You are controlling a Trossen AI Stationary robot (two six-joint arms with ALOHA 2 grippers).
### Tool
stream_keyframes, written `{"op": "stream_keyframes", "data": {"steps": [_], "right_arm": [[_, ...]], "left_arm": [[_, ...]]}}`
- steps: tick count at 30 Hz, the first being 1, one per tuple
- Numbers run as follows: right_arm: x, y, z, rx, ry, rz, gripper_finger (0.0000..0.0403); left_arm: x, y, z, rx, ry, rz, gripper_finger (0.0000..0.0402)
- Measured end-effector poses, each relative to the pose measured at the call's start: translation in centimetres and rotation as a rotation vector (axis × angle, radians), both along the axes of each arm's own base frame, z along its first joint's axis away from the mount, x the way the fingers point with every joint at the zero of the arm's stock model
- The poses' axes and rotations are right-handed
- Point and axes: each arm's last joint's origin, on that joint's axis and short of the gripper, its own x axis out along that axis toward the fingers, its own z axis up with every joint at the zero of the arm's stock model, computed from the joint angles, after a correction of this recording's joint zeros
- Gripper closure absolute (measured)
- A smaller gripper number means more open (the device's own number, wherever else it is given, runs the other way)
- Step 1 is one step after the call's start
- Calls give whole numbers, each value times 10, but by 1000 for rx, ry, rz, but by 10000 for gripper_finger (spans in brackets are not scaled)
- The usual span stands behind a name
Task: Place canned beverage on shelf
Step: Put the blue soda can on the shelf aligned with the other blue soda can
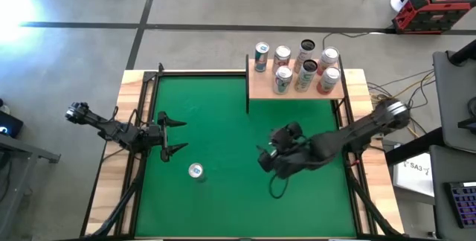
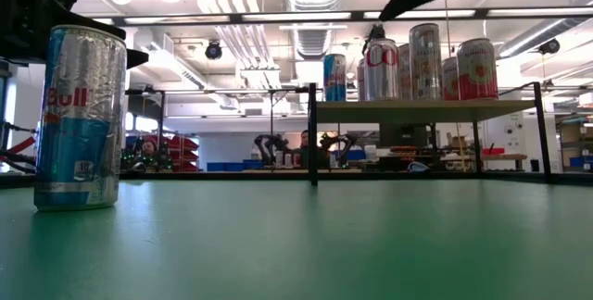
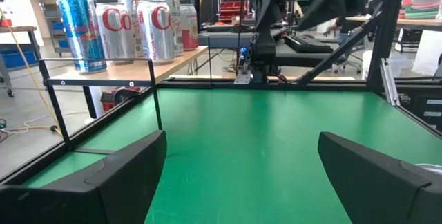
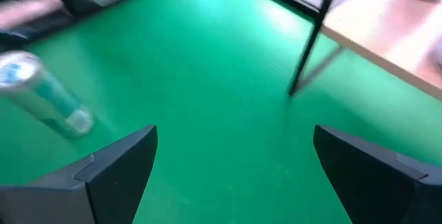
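We see one canned beverage point(image 1: 195, 170) standing upright on the green table point(image 1: 223, 122), near the left gripper point(image 1: 172, 135), whose claw is spread open and empty. The right gripper point(image 1: 269, 159) hovers mid-table, also open and empty. The shelf point(image 1: 256, 86) in the far right corner already carries seven cans point(image 1: 305, 66) — a careless placement could topple them. Its black post point(image 4: 307, 44) stands in the approach path, and a clumsy closing could tip the lone can.

"Bull" on blue-silver can point(image 2: 79, 119) on table; "Co" on silver shelf cans point(image 3: 153, 27).
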Motion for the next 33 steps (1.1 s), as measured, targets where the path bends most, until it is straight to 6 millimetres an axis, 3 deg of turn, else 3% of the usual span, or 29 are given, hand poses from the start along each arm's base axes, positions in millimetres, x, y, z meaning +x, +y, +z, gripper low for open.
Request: {"op": "stream_keyframes", "data": {"steps": [7,17,23,33], "right_arm": [[-55,-25,-19,-80,-217,106,23],[-133,-60,-59,-87,-354,131,23],[-159,-74,-80,-90,-390,102,23],[-185,-90,-106,-51,-494,63,23]], "left_arm": [[0,0,0,0,-1,0,41],[0,0,0,0,0,0,41],[0,0,0,0,0,0,41],[0,0,0,0,0,0,41]]}}
